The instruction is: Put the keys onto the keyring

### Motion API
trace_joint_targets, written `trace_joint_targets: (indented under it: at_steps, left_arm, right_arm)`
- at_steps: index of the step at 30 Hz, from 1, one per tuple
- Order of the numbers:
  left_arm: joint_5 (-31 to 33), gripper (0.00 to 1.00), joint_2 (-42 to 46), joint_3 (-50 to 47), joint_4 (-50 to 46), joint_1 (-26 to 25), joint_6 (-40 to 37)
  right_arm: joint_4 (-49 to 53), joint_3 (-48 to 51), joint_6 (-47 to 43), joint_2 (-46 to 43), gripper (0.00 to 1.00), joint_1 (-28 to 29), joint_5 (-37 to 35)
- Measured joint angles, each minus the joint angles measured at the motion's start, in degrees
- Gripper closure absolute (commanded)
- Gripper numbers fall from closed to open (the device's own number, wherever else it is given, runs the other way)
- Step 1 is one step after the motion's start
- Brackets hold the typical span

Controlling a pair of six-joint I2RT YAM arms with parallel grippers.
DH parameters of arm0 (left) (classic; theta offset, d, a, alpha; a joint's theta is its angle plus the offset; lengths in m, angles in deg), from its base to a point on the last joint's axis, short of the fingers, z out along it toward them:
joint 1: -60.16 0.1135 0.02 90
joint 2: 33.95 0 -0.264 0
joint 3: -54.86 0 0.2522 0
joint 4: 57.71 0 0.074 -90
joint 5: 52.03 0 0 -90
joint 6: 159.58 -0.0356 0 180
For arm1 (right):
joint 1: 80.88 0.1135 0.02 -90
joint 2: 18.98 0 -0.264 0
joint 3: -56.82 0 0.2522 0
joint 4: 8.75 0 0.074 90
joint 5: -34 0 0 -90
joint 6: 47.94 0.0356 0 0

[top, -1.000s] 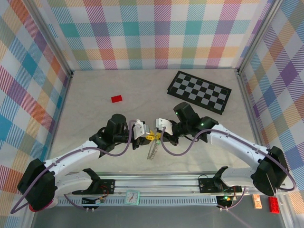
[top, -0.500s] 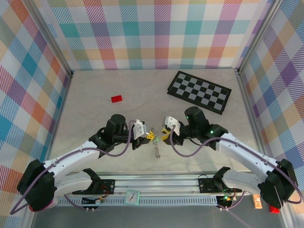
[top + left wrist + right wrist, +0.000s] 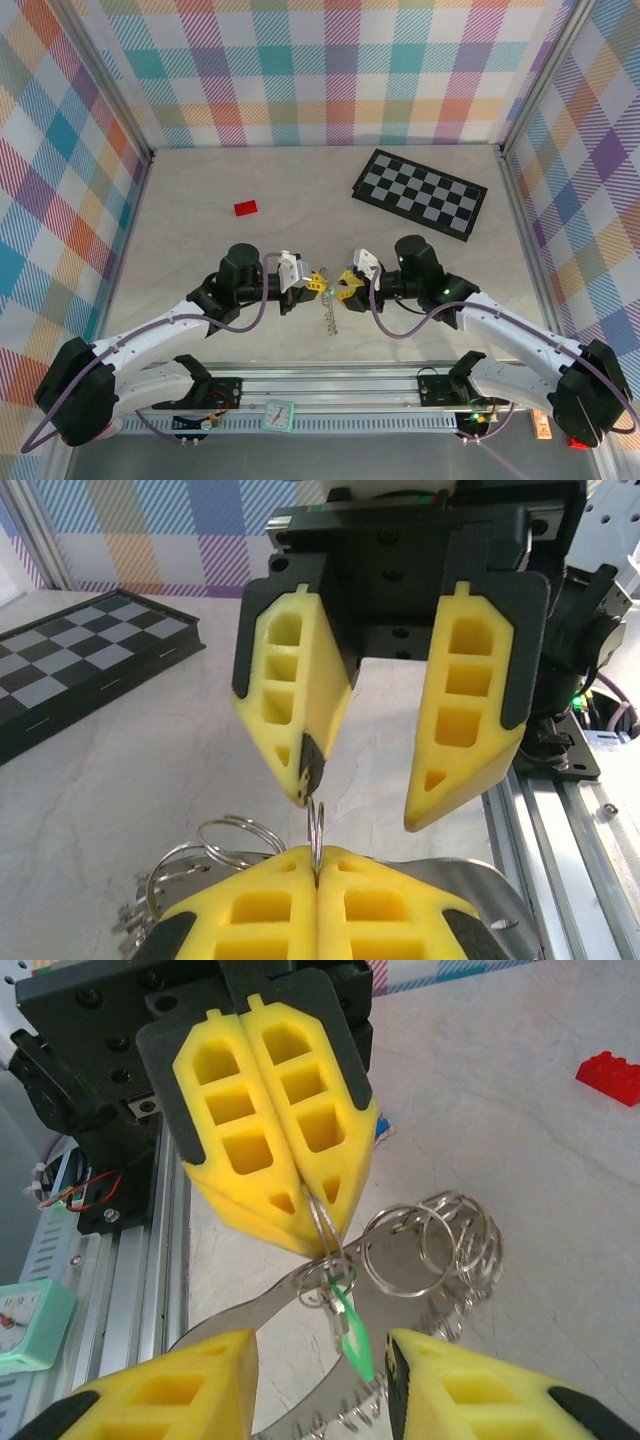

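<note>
- Left gripper [image 3: 320, 284]: clenched. In the right wrist view its yellow fingers [image 3: 285, 1150] press flat together, with a thin wire ring [image 3: 323, 1222] pinched at the tips.
- The left wrist view confirms this grip. The same ring [image 3: 316, 826] stands upright out of the seam between the closed pads.
- Right gripper [image 3: 345, 289]: released. Its two fingers [image 3: 292, 695] stand well apart and face the left gripper tip to tip. One fingertip sits just above the pinched ring; whether it touches cannot be told.
- Keyring [image 3: 329, 317]: hangs below the left gripper's tips, between the two grippers, and stays clear of the table [image 3: 200, 250]. It consists of a cluster of silvery split rings [image 3: 468, 1240] and a toothed metal strip [image 3: 330, 1410].
- Green key [image 3: 351, 1332]: dangles from the pinched ring, in the gap between the right gripper's open fingers.
- Checkerboard [image 3: 420, 193]: lies flat at the far right of the table, well apart from both grippers.
- Red block [image 3: 245, 208]: lies on the far left of the table, clear of the arms.
</note>
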Motion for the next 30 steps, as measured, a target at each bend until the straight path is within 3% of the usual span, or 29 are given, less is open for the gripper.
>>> trace_joint_targets:
  at_steps: [16, 24, 27, 30]
  left_arm:
    - [-0.9, 1.0, -0.2, -0.3, 3.1, 0.0, 2.1]
    - [-0.9, 1.0, -0.2, -0.3, 3.2, 0.0, 2.4]
    - [-0.8, 1.0, -0.2, -0.3, 3.1, 0.0, 2.3]
    - [-0.2, 1.0, -0.2, -0.3, 2.1, 0.0, 2.0]
  right_arm:
    - [-9.5, 1.9, 3.0, 6.7, 0.6, 1.2, 3.8]
    - [-11.3, 1.9, 3.2, 7.6, 0.83, 1.2, 3.7]
    - [-10.6, 1.9, 2.8, 7.5, 1.0, 1.2, 3.2]
    - [-8.4, 1.8, 1.8, 7.0, 1.0, 1.2, 2.6]
